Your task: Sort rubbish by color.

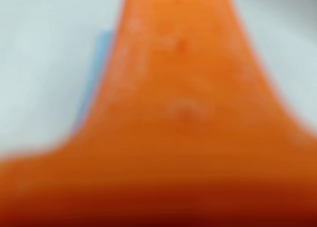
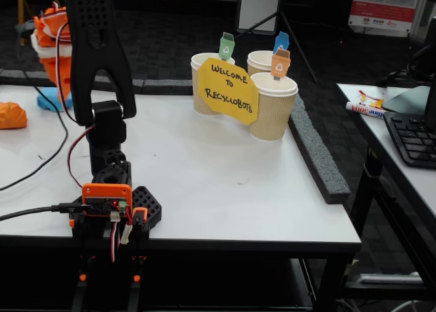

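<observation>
Orange wad (image 2: 12,114) at table's (image 2: 218,182) left edge, blue wad (image 2: 51,102) half-hidden behind arm, jaws' state indiscernible, wrist view blurred.

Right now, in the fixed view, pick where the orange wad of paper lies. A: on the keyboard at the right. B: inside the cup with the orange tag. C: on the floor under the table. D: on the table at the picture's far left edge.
D: the orange wad rests on the white table at the left edge, far from the paper cups and the keyboard.
</observation>
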